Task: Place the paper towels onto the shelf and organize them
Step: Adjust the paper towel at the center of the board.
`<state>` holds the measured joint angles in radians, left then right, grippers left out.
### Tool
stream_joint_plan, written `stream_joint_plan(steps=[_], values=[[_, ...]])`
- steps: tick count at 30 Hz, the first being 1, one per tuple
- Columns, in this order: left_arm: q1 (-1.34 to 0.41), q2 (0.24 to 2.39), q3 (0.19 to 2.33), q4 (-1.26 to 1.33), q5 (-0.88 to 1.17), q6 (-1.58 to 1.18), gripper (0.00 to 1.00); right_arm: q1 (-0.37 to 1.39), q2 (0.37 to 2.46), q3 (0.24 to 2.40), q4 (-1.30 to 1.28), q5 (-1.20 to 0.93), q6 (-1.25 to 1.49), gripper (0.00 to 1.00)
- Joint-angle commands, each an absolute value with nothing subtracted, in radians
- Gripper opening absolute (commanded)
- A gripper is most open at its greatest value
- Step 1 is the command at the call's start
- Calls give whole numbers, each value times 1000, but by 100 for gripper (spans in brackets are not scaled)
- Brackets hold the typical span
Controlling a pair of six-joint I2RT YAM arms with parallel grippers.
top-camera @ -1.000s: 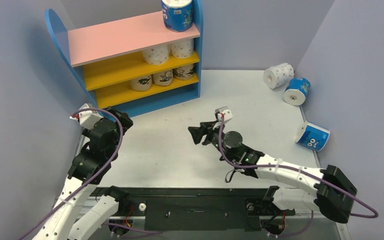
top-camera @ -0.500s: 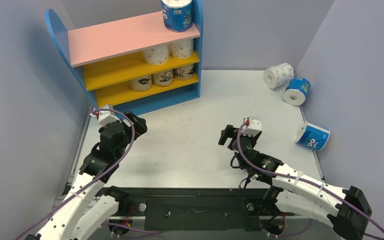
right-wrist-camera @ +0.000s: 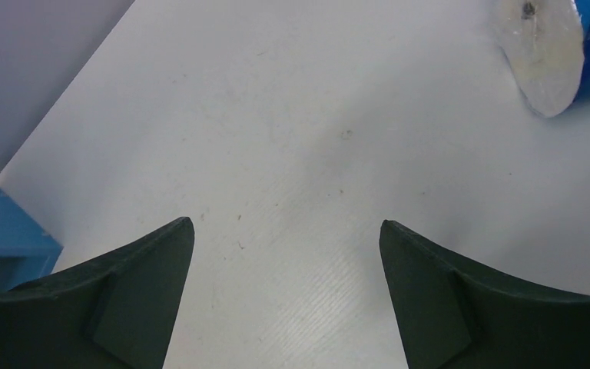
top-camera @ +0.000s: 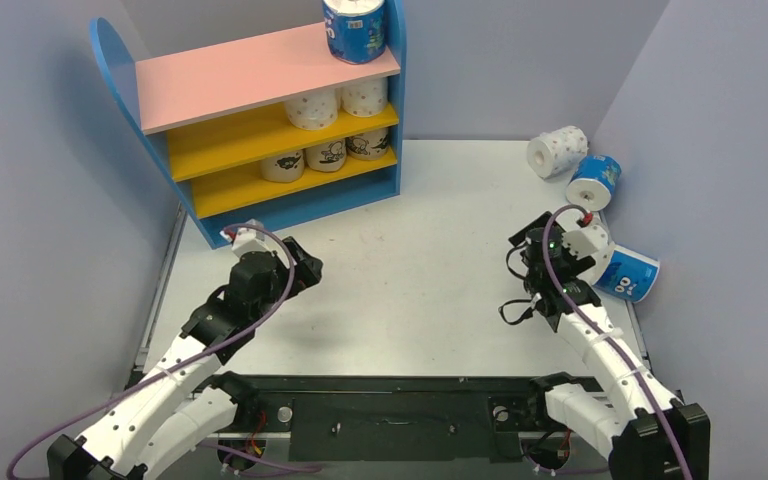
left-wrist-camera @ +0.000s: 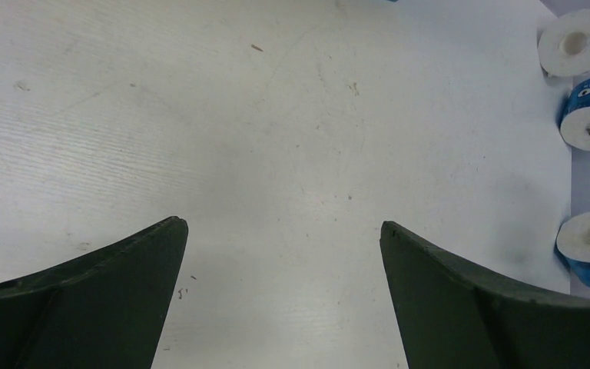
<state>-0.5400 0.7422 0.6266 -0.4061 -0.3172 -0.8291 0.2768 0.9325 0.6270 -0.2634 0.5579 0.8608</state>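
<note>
Six of the paper towels (top-camera: 326,154) are sitting on the shelf (top-camera: 220,85). One blue-and-white roll (top-camera: 355,28) is standing upright at the right end of the pink top board. Two white dotted rolls (top-camera: 312,107) are standing side by side on the right part of the upper yellow board, and three tan printed rolls (top-camera: 282,165) are lining the lower yellow board.

Three more are lying on their sides on the table (top-camera: 410,200) by the right wall: a loose dotted roll (top-camera: 557,151) farthest back, a far blue roll (top-camera: 594,181) just beside it, and a near blue roll (top-camera: 628,272) closer to the arms.

The right arm is leaning forward along the table's right side, and the right gripper (top-camera: 535,240) is hovering just left of the near blue roll. Its fingers (right-wrist-camera: 84,307) are spreading wide over bare table and gripping nothing.

The left arm is stretching forward and rightward from its base. The left gripper (top-camera: 305,272) is hovering near the shelf's blue base, fingers (left-wrist-camera: 84,300) likewise wide apart and gripping nothing.
</note>
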Motion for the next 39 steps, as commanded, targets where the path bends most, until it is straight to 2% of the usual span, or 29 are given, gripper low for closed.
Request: stream_joint_plan(steps=[1, 6, 10, 16, 19, 28, 39], values=[[-585, 754, 612, -353, -328, -861, 96, 177, 983, 678, -152, 494, 945, 86], [-590, 742, 586, -316, -325, -866, 96, 89, 1159, 787, -31, 483, 990, 85], [-590, 753, 575, -283, -298, -865, 96, -24, 1355, 969, 24, 333, 1047, 84], [-591, 792, 564, -268, -293, -877, 96, -101, 1677, 1276, -36, 173, 1034, 87], [-591, 808, 564, -271, -301, -880, 96, -129, 1800, 1354, -22, 132, 1030, 87], [-591, 894, 580, -226, -306, -880, 96, -185, 1977, 1516, 110, 79, 1052, 86], [-588, 989, 607, -222, -324, -875, 96, -233, 2130, 1785, -58, 141, 986, 86]])
